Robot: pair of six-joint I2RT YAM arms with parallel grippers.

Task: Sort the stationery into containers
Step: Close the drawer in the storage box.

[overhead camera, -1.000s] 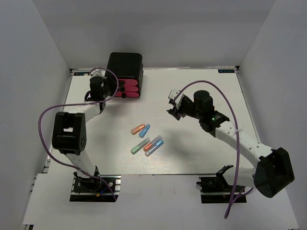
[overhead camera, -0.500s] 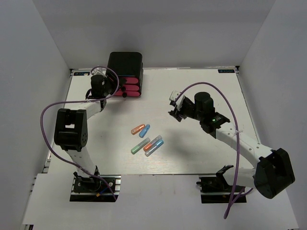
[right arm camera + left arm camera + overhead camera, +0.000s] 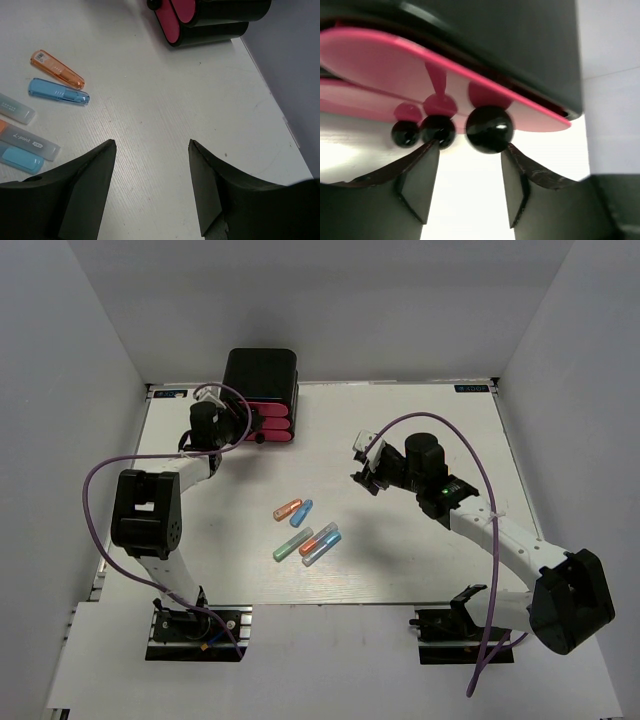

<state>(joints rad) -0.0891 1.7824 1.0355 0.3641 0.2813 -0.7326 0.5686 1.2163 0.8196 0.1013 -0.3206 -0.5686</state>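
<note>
Grey capsule [image 3: 31, 143] lettered "L-point", left pincer [image 3: 470, 146] spread at drawer knob [image 3: 489, 129], right pincer [image 3: 151, 143] spread over table [image 3: 165, 95]

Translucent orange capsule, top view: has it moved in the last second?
No. The translucent orange capsule lies in the same spot on the near side of the glossy black rounded drawer box, with the translucent blue capsule beside it.
</note>
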